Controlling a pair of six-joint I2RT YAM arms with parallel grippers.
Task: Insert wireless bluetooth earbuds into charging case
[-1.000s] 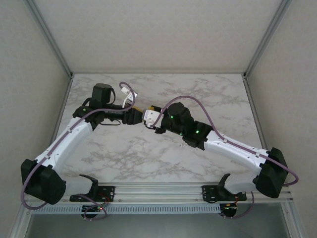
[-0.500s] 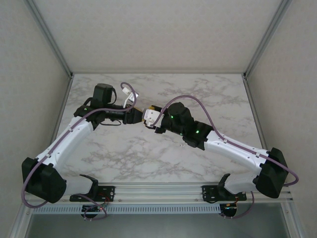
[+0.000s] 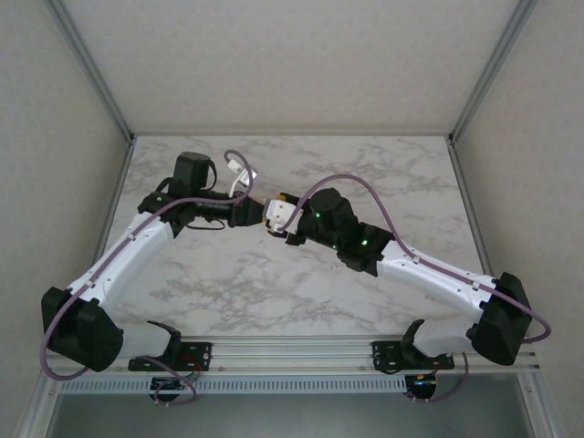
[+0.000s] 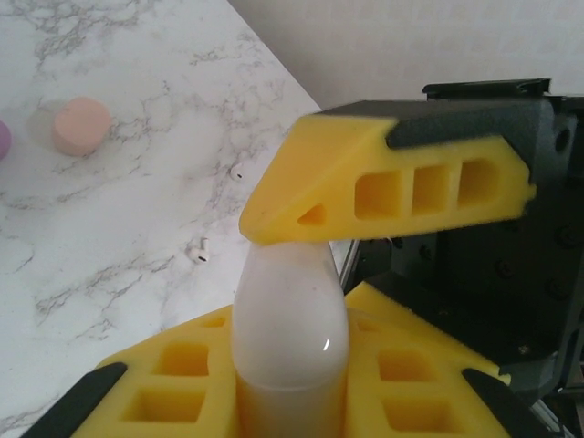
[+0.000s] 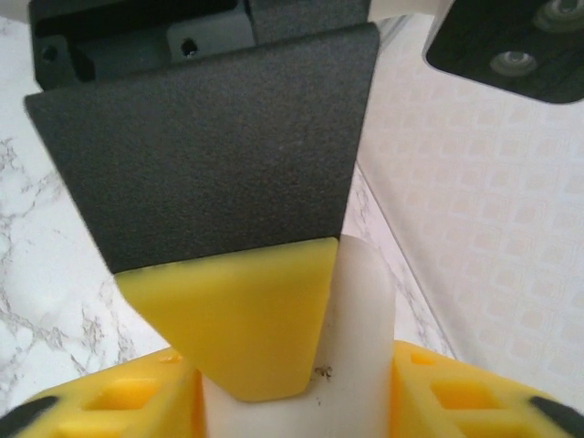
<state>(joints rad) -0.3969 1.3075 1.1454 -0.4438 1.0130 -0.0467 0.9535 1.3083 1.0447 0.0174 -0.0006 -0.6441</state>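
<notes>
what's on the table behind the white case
A pink case, a tiny white earbud and a purple sliver at the edge. The white case covers the table right behind it.

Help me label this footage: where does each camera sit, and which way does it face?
Top external: above and behind the bases, looking down on the marble table; both arms show, left pincer and right pincer tip to tip.
Left wrist: on the left arm, looking along its yellow fingers at the white case they clamp.
Right wrist: on the right arm, facing that case between its own fingers.
Shared: both wrist views show the case.
</notes>
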